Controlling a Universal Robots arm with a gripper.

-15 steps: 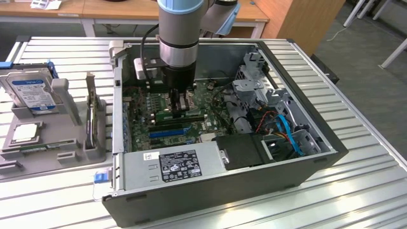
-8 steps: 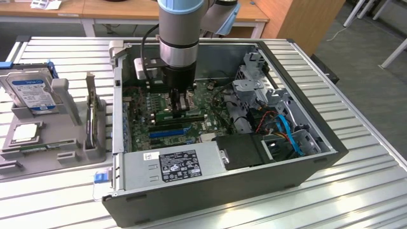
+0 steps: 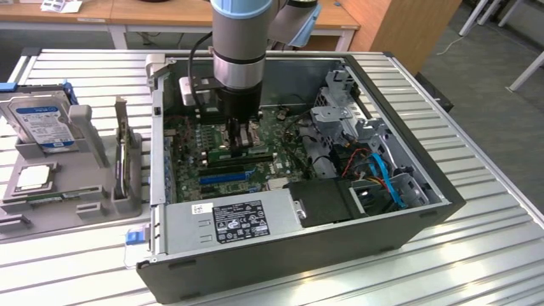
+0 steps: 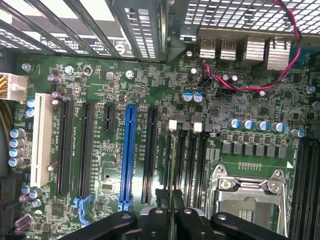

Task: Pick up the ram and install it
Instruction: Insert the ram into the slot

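Above the memory slots (image 4: pixel 192 160) | ram (image 4: pixel 171 150) edge-on, inside gripper (image 4: pixel 171 202) | gripper clenched on ram

The arm (image 3: pixel 241 44) reached down into the open computer case (image 3: pixel 297 255), its jaws clamped on the ram (image 3: pixel 241 137) just above the motherboard (image 3: pixel 188 153). A hard drive (image 3: pixel 38 121) stood in the grey tray (image 3: pixel 51 220) at the exterior view's left.

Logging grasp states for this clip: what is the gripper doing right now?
The gripper is closed, holding the ram edge-on above the motherboard.
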